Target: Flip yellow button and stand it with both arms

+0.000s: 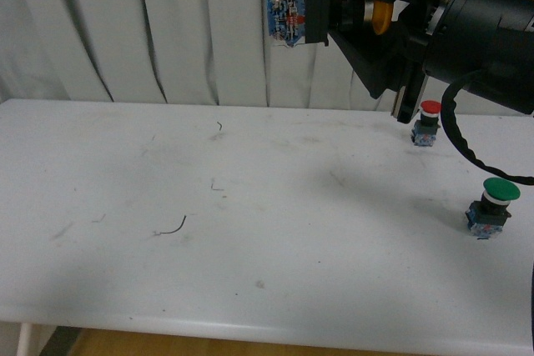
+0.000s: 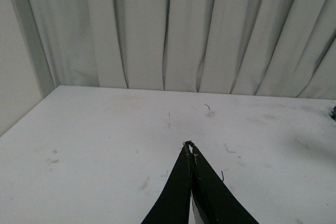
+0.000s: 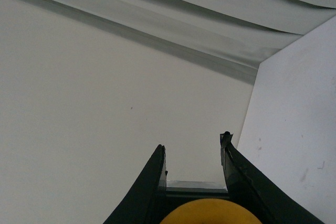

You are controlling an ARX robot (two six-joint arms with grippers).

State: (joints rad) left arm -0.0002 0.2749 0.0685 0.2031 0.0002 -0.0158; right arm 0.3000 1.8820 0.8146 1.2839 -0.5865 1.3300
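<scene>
Right gripper (image 3: pixel 193 148) clenched on yellow button (image 1: pixel 299 11), aloft; likely light, rigid, slick cap; left gripper (image 2: pixel 189 145), pinched empty, should take its blue block.

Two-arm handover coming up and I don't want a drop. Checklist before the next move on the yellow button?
1. Right gripper clamped on yellow button, held above the table: ok.
2. Button upright: not ok. It lies sideways, with the blue block toward the robot's left.
3. Left gripper open to receive: not ok. It is shut, empty and high over the table.
4. Red button and green button out of the way: ok. Both stand at the table's right side.
5. Grip firmness: cannot tell.
</scene>
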